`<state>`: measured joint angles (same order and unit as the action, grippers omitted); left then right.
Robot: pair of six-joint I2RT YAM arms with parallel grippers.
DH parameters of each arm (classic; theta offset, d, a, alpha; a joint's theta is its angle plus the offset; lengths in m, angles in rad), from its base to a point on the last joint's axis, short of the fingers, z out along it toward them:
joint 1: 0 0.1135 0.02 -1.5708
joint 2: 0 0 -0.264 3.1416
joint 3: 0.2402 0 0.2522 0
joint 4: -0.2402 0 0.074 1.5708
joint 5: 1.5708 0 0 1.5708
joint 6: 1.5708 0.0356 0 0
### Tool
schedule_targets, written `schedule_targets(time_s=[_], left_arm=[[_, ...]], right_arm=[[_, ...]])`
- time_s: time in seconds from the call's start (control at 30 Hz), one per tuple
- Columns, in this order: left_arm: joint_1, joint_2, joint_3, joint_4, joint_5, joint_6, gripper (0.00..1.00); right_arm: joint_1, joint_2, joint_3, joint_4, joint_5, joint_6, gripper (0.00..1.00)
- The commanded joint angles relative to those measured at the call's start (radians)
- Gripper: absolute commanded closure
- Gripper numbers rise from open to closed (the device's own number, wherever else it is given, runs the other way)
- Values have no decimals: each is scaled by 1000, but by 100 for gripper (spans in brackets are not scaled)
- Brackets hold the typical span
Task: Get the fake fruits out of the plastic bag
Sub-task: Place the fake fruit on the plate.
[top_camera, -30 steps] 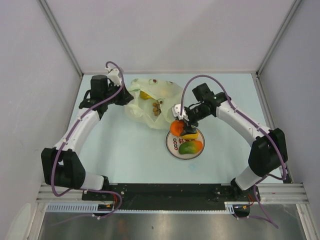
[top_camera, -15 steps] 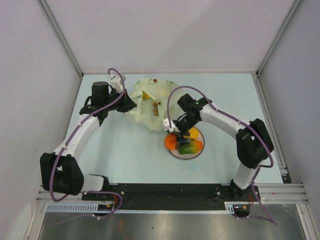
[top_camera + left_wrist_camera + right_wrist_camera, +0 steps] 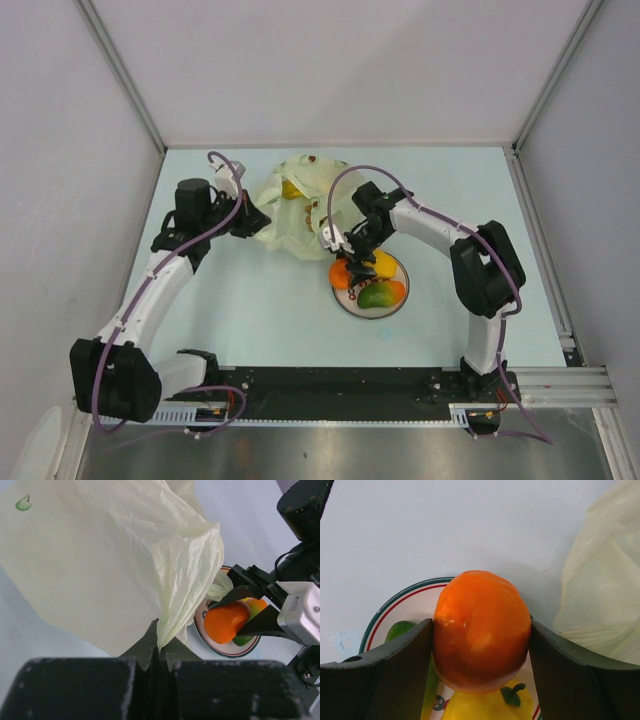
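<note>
Right gripper jaws are clamped across the widest part of the smooth, rigid, probably light orange at the plate rim, while left gripper jaws are pinched shut on an edge of the limp plastic bag.

Your work surface is a pale blue table. Two items rest directly on it. The plastic bag lies crumpled at the far centre. The round white plate sits near the middle, just beside the bag's near right edge. You cannot tell whether the two touch.
</note>
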<state>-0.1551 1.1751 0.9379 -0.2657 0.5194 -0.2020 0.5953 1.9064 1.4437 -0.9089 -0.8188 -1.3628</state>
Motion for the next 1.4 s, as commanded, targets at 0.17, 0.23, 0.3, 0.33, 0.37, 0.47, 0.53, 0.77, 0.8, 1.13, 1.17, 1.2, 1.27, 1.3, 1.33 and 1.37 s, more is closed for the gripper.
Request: schedule_targets(time_s=[0.17,0.23,0.3,0.33,0.37,0.47,0.53,0.77,0.8,1.13,1.17,1.2,1.27,1.3,1.33,1.37], left_arm=[[-1,-61,-33,23,8,3,100],[0,-66,-44,22,11,1,100],[2,-69,-53,26,13,-5,100],[3,-69,-54,26,14,-4,100],[3,-69,-56,29,14,-5,100],[3,-71,-60,36,14,-5,100],[5,-72,-63,36,13,-4,100],[8,-80,-74,31,13,-2,100],[8,-80,-74,33,16,-4,100],[22,-89,-59,49,14,-2,100],[26,-92,-65,48,13,1,100],[29,-103,-70,48,10,3,100],[40,-111,-79,54,10,0,100],[45,-112,-82,57,10,-4,100],[52,-112,-82,59,11,-13,100],[55,-109,-77,63,13,-16,100]], right_arm=[[-12,83,86,-77,46,-13,55],[-12,94,89,-76,49,-13,52],[-14,95,90,-71,55,-12,50],[-15,98,90,-70,58,-12,50],[-17,106,90,-71,66,-12,50],[-29,120,90,-87,81,-19,48],[-32,123,90,-93,81,-22,43],[-37,94,116,-99,38,-21,0],[-35,82,129,-97,12,17,0],[12,-131,195,46,-34,370,0],[12,-150,161,217,2,484,0],[14,-170,140,316,36,592,0],[15,-188,92,582,178,876,0],[18,-179,90,631,225,924,0],[24,-169,93,669,284,977,0],[31,-146,99,735,454,1057,0]])
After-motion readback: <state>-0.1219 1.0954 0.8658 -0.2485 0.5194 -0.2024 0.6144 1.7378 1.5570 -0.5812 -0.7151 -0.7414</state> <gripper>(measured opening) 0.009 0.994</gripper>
